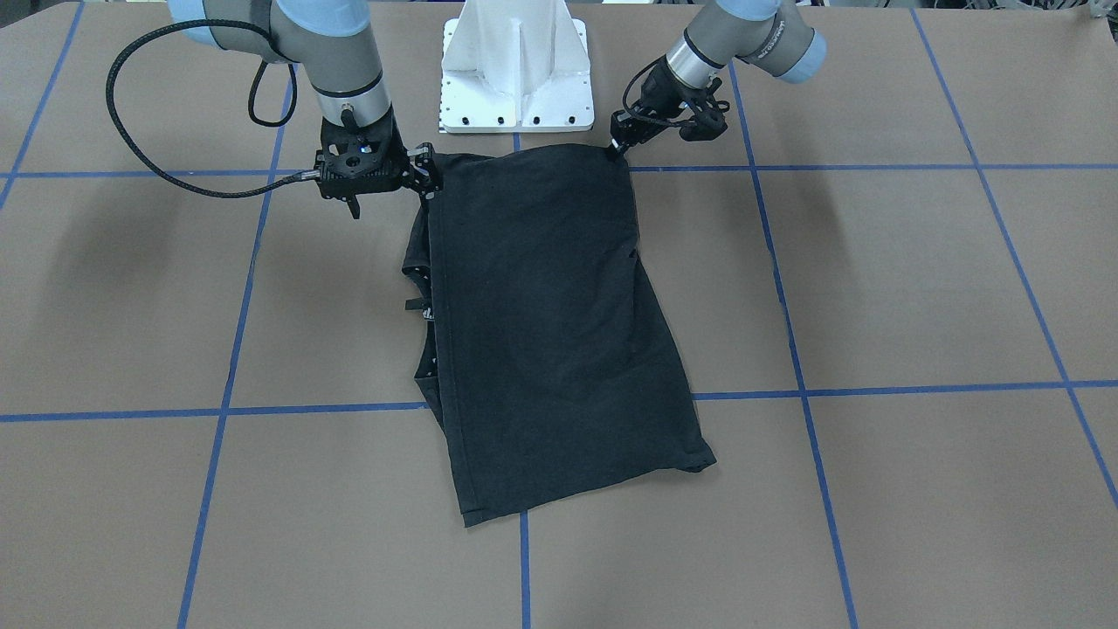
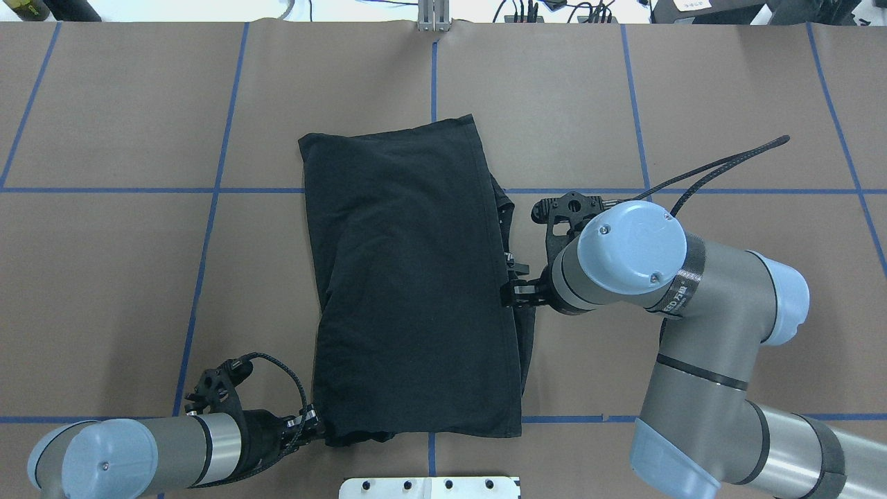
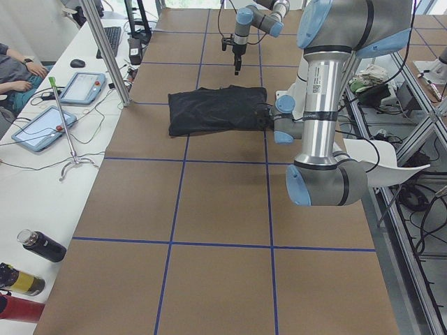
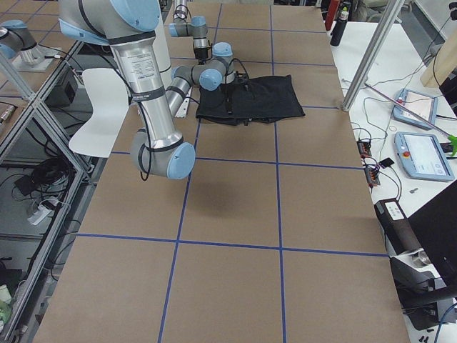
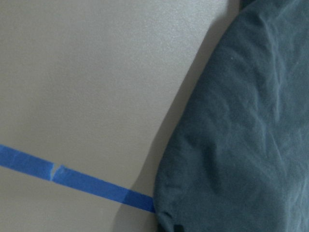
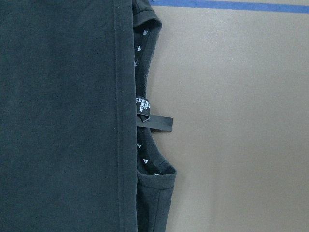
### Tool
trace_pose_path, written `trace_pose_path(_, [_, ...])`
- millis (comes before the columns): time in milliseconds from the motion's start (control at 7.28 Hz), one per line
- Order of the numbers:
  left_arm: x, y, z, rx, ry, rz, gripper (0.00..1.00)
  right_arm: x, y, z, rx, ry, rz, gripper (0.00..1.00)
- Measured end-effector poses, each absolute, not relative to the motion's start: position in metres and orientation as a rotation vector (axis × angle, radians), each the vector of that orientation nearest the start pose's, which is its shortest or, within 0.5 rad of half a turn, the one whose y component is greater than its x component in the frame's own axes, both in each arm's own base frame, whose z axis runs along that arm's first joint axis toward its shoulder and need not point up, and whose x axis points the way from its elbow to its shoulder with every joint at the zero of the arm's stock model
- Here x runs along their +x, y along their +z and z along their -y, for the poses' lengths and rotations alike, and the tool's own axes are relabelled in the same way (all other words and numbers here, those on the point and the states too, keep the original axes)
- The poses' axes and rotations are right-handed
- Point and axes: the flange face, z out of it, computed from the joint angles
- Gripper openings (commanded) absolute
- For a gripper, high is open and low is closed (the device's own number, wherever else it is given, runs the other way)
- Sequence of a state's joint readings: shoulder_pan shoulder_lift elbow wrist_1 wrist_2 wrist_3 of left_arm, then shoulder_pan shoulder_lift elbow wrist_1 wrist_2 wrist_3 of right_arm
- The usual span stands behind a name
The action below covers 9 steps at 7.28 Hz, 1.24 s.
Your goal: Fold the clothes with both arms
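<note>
The black T-shirt (image 1: 541,332) lies folded into a long rectangle on the brown table (image 2: 104,277); its logo print is hidden. My left gripper (image 2: 315,421) is low at the shirt's near left corner and looks shut on it, with the cloth bunched there; it also shows in the front view (image 1: 614,148). The left wrist view shows that corner (image 5: 231,145) close up. My right gripper (image 2: 511,283) hangs above the shirt's right edge with its jaws apart and empty. The right wrist view looks down on the neckline label (image 6: 153,123).
The white pedestal base (image 1: 515,70) stands just behind the shirt's near edge. Blue tape lines (image 1: 236,297) cross the table. A side bench with tablets (image 3: 49,125), bottles (image 3: 42,246) and a metal post (image 3: 112,52) runs along the far edge.
</note>
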State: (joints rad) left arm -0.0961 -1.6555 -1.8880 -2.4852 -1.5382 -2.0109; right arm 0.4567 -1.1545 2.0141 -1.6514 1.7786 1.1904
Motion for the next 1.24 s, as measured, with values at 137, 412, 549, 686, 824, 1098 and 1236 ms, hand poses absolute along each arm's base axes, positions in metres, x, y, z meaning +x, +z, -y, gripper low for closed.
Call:
trace_pose_path(137, [0.501,0.358,0.186,-0.201,-0.475,-1.321,0.0,-0.46,0.254,0.35,0.134,-0.01,0.788,0.99])
trace_pose_path(412, [0.496,0.351,0.186,-0.202,-0.472,-1.336,0.0,-0.475,0.255,0.332,0.105,0.032,0.79,0.97])
trace_pose_path(549, [0.495,0.35,0.186,-0.203,-0.471,-1.338,0.0,-0.489,0.254,0.316,0.104,0.08,0.791,0.96])
trace_pose_path(686, [0.495,0.35,0.186,-0.203,-0.471,-1.337,0.0,-0.503,0.256,0.3,0.123,0.122,0.81,0.94])
trace_pose_path(824, [0.495,0.351,0.186,-0.203,-0.471,-1.336,0.0,-0.515,0.264,0.288,0.137,0.153,0.843,0.92])
trace_pose_path(1098, [0.494,0.353,0.186,-0.201,-0.472,-1.333,0.0,-0.528,0.281,0.271,0.156,0.183,0.859,0.9])
trace_pose_path(1236, [0.493,0.353,0.186,-0.2,-0.473,-1.332,0.0,-0.536,0.29,0.268,0.168,0.186,0.842,0.86])
